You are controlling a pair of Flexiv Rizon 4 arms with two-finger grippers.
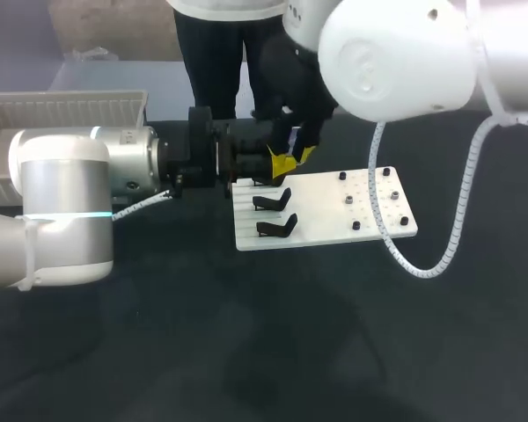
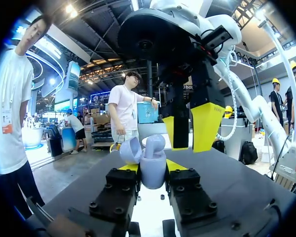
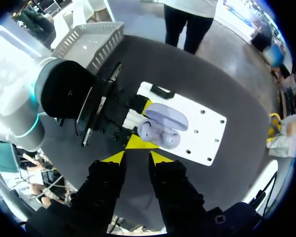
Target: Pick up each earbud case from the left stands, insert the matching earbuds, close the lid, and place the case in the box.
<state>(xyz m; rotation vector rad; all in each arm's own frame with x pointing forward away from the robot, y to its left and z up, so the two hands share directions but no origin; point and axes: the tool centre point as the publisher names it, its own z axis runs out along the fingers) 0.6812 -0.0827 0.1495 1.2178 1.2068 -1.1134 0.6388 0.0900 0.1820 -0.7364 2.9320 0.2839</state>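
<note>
Over the dark tabletop (image 1: 246,352), your left jaws gripped the open earbud case (image 2: 153,168), right jaws spread empty; a sloppy lid push could've twisted it loose.

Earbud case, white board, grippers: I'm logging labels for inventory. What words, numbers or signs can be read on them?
None can be read.
Earbud case: plain lavender, no print visible.
White board: holes and black stands only, no text.
Left gripper, right gripper: no legible marks.
</note>
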